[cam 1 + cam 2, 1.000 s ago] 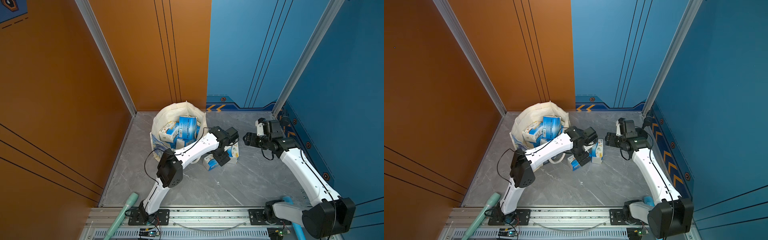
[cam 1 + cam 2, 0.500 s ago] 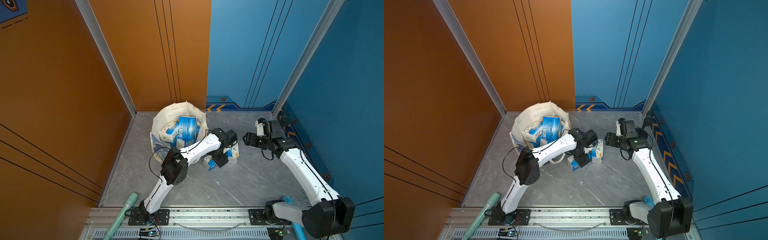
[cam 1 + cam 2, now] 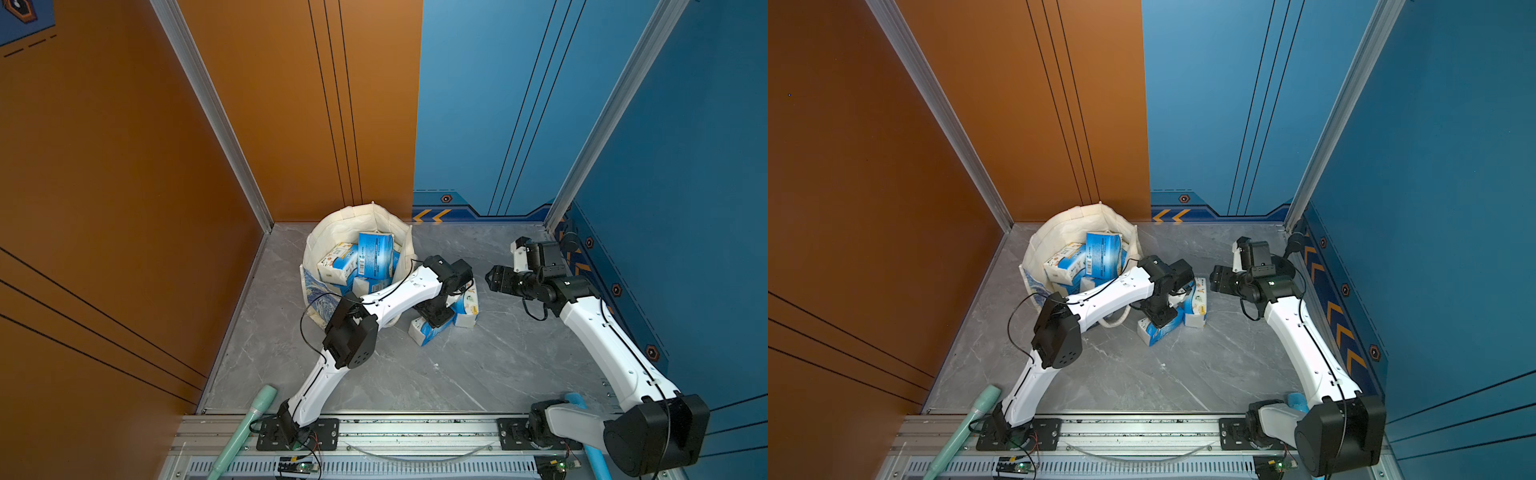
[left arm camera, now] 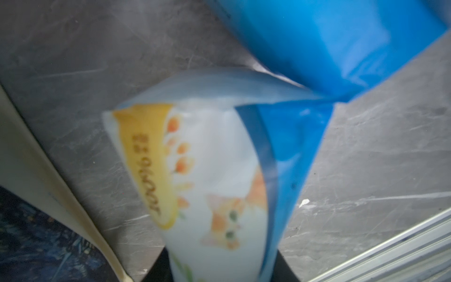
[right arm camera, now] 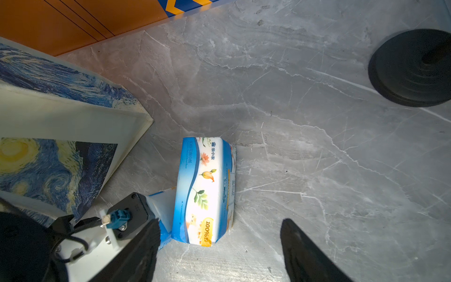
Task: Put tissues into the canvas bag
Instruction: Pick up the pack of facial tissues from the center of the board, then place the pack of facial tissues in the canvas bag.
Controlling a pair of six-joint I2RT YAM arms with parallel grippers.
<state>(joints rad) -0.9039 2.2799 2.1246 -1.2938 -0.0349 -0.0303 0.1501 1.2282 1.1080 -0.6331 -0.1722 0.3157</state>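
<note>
Clamping a tissue pack beside the canvas bag

Near the frame centre in both top views, the left pincer [image 3: 433, 319] has its jaws closed on a blue-and-white tissue pack [image 3: 420, 333]. The left wrist view shows this pack's kitten print squeezed between the dark fingers. It still rests on the grey marbled tabletop [image 3: 457, 374]. A second tissue pack [image 3: 468, 305] stands on edge just right of it, touching it. The canvas bag [image 3: 320, 245], cream inside with a swirling blue print outside, sits up-left of them near the orange wall, its mouth open and several bagged packs [image 3: 374, 253] piled inside. The right pincer [image 3: 495, 280] hovers right of centre, jaws wide apart with nothing between them.
</note>
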